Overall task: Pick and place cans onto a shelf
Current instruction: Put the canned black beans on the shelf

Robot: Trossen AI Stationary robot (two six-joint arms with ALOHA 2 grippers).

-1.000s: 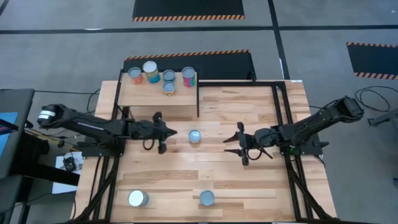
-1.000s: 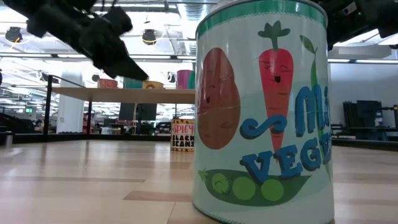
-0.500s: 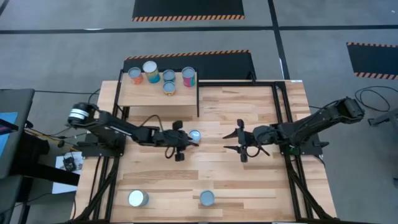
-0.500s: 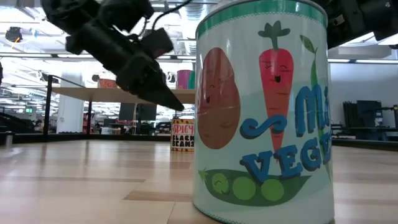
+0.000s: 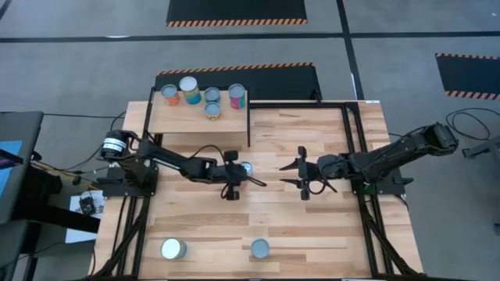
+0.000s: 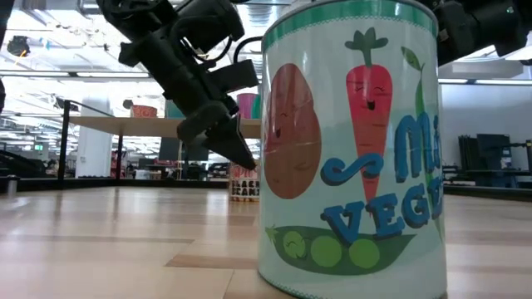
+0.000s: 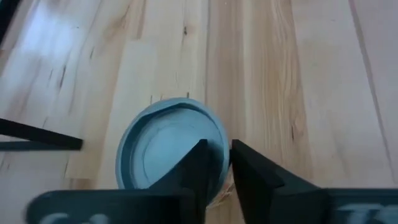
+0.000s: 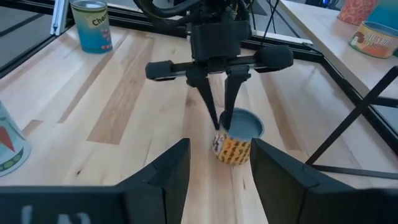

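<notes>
A can (image 5: 245,169) with a silvery-blue top and an orange-yellow label (image 8: 234,148) stands upright on its base at the table's middle. My left gripper (image 5: 247,179) hangs over it with only a narrow gap between its fingers (image 8: 214,115), the tips at the can's top rim (image 7: 219,142); it also shows in the low view (image 6: 241,158). My right gripper (image 5: 301,176) is open and empty to the can's right, its fingers (image 8: 158,180) pointing at the can. The shelf (image 5: 195,119) at the far left bears several cans (image 5: 190,89). My left gripper comes at the can from above, slanting toward the table's right. One fingertip (image 7: 200,152) shows over the can's top near its rim, the other (image 7: 239,152) beyond the rim. I cannot tell whether they touch the can.
Two more cans stand near the table's near edge: a whitish-topped one (image 5: 173,249) and a teal vegetable-label one (image 5: 259,249), which fills the low view (image 6: 349,141). The black frame bars (image 5: 248,125) of the shelf stand just beyond the middle can.
My left gripper has gone toward the table's right edge, from left of the can to over it, and has come down toward its top. The can has stayed where it was.
</notes>
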